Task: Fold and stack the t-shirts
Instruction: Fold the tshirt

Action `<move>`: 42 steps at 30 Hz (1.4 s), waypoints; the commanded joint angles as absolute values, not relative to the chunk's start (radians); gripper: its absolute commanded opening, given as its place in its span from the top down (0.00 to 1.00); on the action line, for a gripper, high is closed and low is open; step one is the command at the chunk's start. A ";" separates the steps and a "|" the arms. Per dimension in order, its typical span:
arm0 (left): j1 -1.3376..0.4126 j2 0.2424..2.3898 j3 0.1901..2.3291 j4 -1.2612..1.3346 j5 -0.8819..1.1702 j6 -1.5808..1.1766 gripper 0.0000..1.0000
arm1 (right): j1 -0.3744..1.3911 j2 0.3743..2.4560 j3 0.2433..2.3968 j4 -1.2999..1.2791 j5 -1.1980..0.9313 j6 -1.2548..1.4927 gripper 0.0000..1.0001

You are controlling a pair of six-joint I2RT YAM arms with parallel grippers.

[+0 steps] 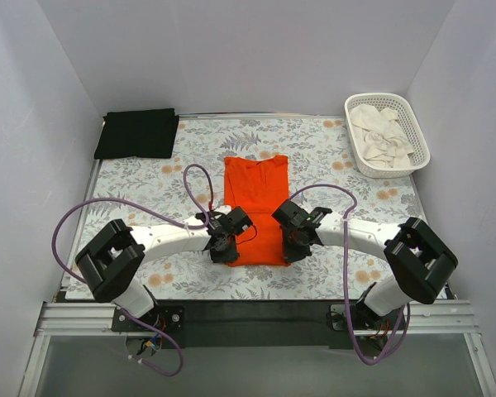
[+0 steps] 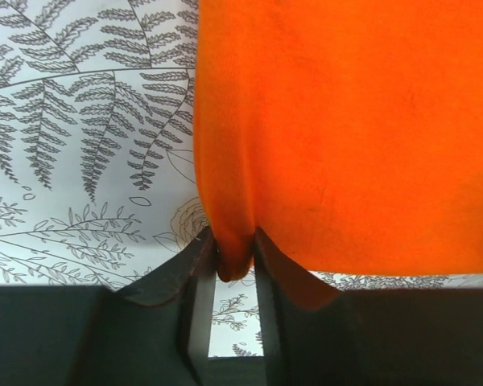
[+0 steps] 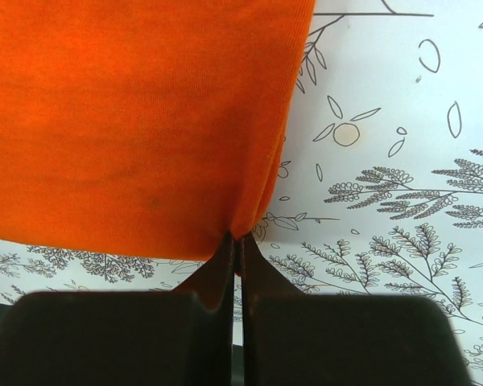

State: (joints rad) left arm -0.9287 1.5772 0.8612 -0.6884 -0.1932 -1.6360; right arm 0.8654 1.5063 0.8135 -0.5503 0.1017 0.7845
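The grey-and-orange floral tablecloth (image 1: 149,178) was seen spread beneath both arms and reaching well beyond them towards the far side. The orange t-shirt (image 1: 256,198) was laid flat on it as a long narrow strip, stretched away from the two grippers towards the far side, with its near hem between them. The black t-shirt (image 1: 137,133) was found folded into a flat rectangle, well apart from the left gripper (image 2: 235,241), far ahead of it and off to its left. A white lattice basket (image 1: 417,132) with crumpled white cloths (image 1: 380,136) in it was placed far ahead of the right gripper (image 3: 237,240) and off to its right. The near left corner of the orange t-shirt was pinched by the left gripper, whose jaws were drawn narrow around a small bunched fold of the cloth. The near right corner was held by the right gripper, whose fingers were pressed almost together on a thin edge of the cloth. Whether the corners were raised off the tablecloth could not be told.
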 commanded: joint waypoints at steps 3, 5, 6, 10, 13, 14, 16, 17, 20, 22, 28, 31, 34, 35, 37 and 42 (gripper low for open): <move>-0.948 1.643 0.756 -0.706 -0.141 -1.690 0.88 | 0.879 1.548 0.753 -0.589 0.101 0.779 0.99; -0.948 1.626 0.756 -0.716 -0.137 -1.687 1.00 | 0.879 1.540 0.755 -0.595 0.088 0.775 0.99; -0.948 1.620 0.758 -0.739 -0.132 -1.684 1.00 | 0.879 1.534 0.752 -0.601 0.083 0.770 0.99; -0.948 1.542 0.761 -0.848 -0.080 -1.642 1.00 | 0.882 1.470 0.752 -0.673 0.019 0.740 0.99; -0.948 1.447 0.750 -0.943 0.035 -1.605 1.00 | 0.893 1.421 0.752 -0.777 -0.058 0.703 0.99; -0.950 1.422 0.743 -0.960 0.079 -1.580 1.00 | 0.896 1.410 0.753 -0.802 -0.113 0.693 0.99; -0.963 1.338 0.715 -0.976 0.250 -1.568 1.00 | 0.910 1.381 0.768 -0.880 -0.158 0.675 0.99; -0.969 1.307 0.684 -0.979 0.300 -1.578 1.00 | 0.913 1.373 0.776 -0.906 -0.196 0.663 0.99; -0.982 1.203 0.664 -1.031 0.350 -1.597 1.00 | 0.923 1.347 0.805 -0.956 -0.259 0.644 0.99; -0.982 1.166 0.683 -1.069 0.344 -1.594 1.00 | 0.923 1.342 0.830 -0.976 -0.259 0.640 0.99; -0.890 1.193 0.896 -1.098 0.158 -1.568 1.00 | 0.876 1.429 1.113 -1.086 -0.095 0.575 0.99; -0.772 1.221 0.971 -1.089 0.057 -1.542 1.00 | 0.827 1.497 1.313 -1.132 -0.011 0.517 0.99; -0.694 1.236 1.037 -1.045 -0.032 -1.522 1.00 | 0.782 1.570 1.481 -1.140 0.035 0.454 0.99; -0.668 1.244 1.055 -1.017 -0.043 -1.511 1.00 | 0.767 1.589 1.517 -1.141 0.046 0.440 0.99; -0.652 1.267 1.084 -0.985 -0.060 -1.488 1.00 | 0.758 1.638 1.618 -1.141 0.052 0.413 0.99; -0.615 1.285 1.144 -0.919 -0.117 -1.459 1.00 | 0.739 1.706 1.753 -1.140 0.116 0.362 0.99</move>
